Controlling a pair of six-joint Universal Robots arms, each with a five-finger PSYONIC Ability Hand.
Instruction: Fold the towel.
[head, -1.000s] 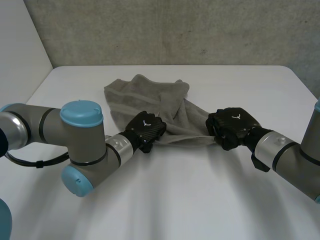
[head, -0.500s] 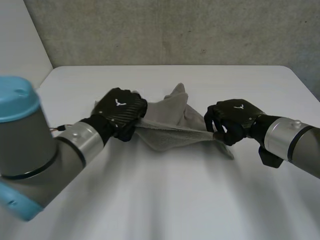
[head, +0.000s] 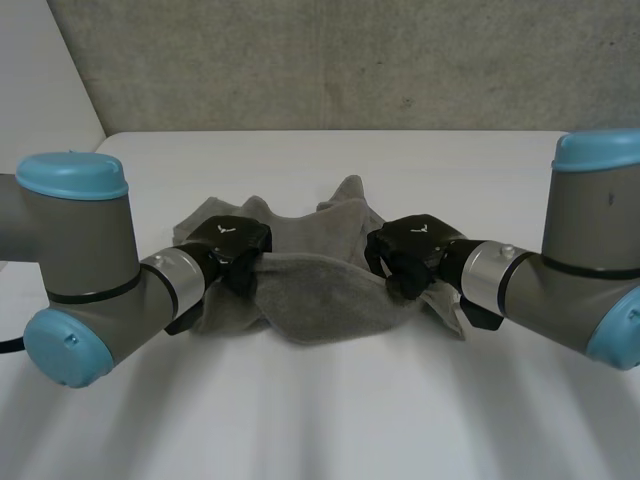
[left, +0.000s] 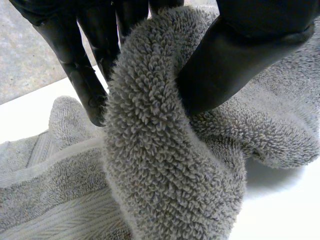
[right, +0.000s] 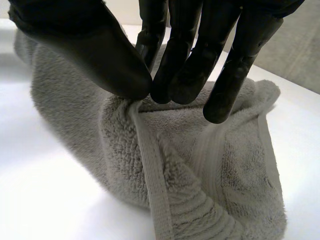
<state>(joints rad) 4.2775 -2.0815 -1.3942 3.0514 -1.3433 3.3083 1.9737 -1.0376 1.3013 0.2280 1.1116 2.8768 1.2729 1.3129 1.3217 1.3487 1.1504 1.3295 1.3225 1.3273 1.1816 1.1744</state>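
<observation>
**Both robot hands clenched on a grey towel above the white surface.**

The left robot hand gripped a thick roll of pile at the towel's left end, thumb against fingers. The right robot hand nipped the hemmed border at the towel's right end. Between them the towel sagged, and its far part lay bunched on the surface. It looked soft, limp and light, with grippy loops. The woven hem and the corners would likely give the firmest hold for squaring a fold.

left hand pinching towel | right hand pinching towel | arms angled inward
</observation>
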